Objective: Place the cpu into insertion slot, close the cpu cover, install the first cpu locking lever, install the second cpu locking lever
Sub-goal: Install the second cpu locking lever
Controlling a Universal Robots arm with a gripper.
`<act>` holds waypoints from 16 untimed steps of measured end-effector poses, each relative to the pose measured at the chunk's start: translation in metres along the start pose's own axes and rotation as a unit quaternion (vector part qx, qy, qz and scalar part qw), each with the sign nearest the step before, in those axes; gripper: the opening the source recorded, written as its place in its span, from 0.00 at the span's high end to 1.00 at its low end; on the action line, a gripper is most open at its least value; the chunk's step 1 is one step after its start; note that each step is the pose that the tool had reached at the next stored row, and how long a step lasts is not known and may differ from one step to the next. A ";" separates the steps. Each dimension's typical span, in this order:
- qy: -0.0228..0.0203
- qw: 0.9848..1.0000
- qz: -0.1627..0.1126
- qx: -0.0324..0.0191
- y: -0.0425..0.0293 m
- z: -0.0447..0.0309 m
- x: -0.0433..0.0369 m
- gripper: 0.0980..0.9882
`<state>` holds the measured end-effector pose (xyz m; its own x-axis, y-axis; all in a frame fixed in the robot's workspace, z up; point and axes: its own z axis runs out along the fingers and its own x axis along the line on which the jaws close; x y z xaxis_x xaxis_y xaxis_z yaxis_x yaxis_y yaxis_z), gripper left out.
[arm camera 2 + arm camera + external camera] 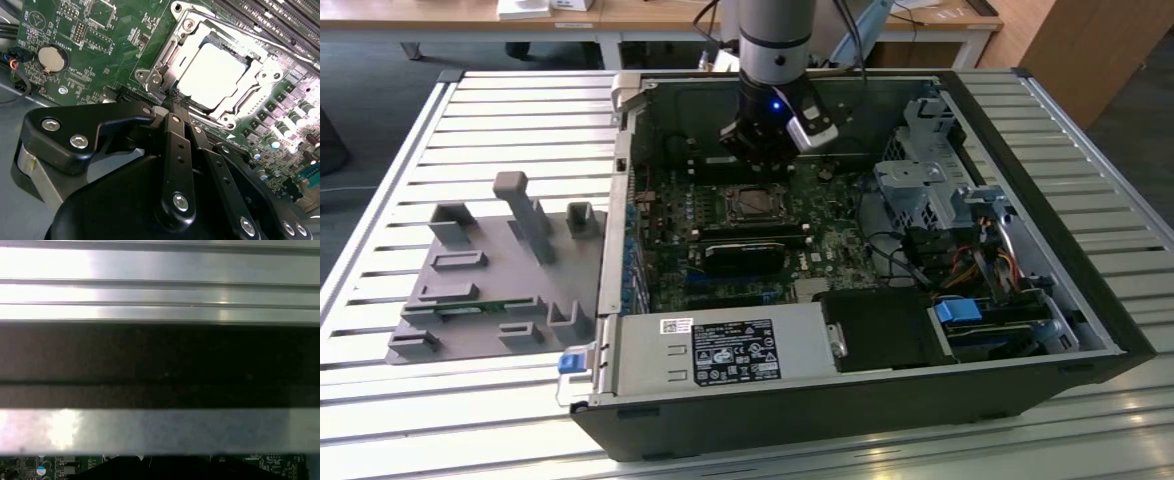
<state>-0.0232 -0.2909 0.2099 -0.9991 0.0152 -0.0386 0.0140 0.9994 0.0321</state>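
Note:
In the second wrist view the cpu (215, 75) lies flat in the insertion slot (159, 75), its pale metal top glaring. The silvery cpu cover (252, 102) lies down around it as a frame. My gripper (173, 100) is shut, its black fingers (172, 150) meeting at the tips right at the socket's corner hinge; I cannot tell whether anything is pinched between them. In the exterior view the gripper (758, 152) hangs inside the open computer case just behind the slot (754, 203).
The green motherboard (834, 245) carries a long black block (747, 255) and a coin battery (52, 59). The grey power supply box (714, 350) fills the case front, drive cages and cables (974, 260) the exterior view's right. A grey fixture (494, 275) sits on the slatted table.

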 end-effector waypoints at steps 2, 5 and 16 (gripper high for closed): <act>0.000 1.000 0.000 0.000 -0.0013 0.0000 0.0000 0.99; 0.000 1.000 0.000 0.000 -0.0018 -0.0004 0.0000 0.99; 0.000 1.000 0.000 0.000 -0.0012 -0.0190 -0.0007 0.99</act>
<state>-0.0232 -0.2927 0.2289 -0.9991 0.0152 -0.0384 0.0140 0.9994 0.0318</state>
